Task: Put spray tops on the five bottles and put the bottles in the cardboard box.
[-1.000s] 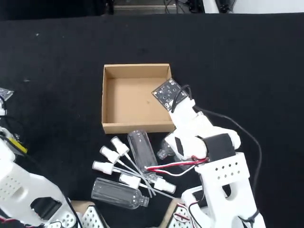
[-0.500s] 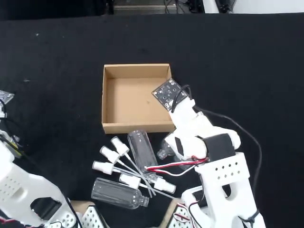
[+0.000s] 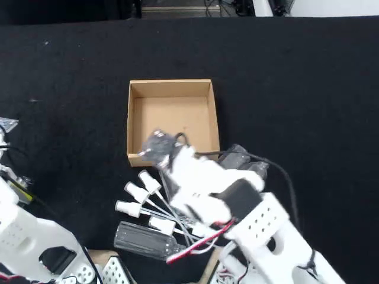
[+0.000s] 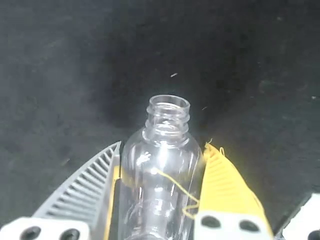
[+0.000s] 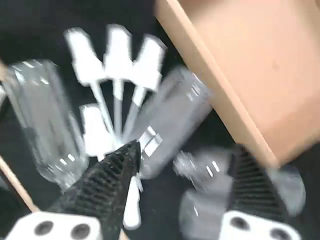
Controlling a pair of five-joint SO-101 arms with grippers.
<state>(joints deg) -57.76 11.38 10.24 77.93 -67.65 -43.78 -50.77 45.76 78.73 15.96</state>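
My left gripper [image 4: 162, 145] is shut on a clear bottle [image 4: 162, 165] whose threaded neck is bare, above black table. My right gripper [image 5: 186, 150] is open and hangs over the pile in front of the cardboard box [image 5: 250, 60]. Between and below its fingers lie two clear bottles [image 5: 170, 120] [image 5: 200, 170]. A third bottle [image 5: 42, 120] lies beside several white spray tops [image 5: 115, 55]. From above, the right arm [image 3: 207, 183] covers the bottles near the box's [image 3: 172, 89] front wall. The spray tops [image 3: 139, 192] and one bottle [image 3: 142, 239] show beside it.
The left arm's white base [image 3: 29, 236] sits at the table's near left corner. Red and white cables [image 3: 195, 242] trail from the right arm over the pile. The black table [image 3: 296, 89] stretches behind and to the right of the box.
The right arm has swung left from the box's front right corner to over the bottles and spray tops. The left arm has hardly moved.
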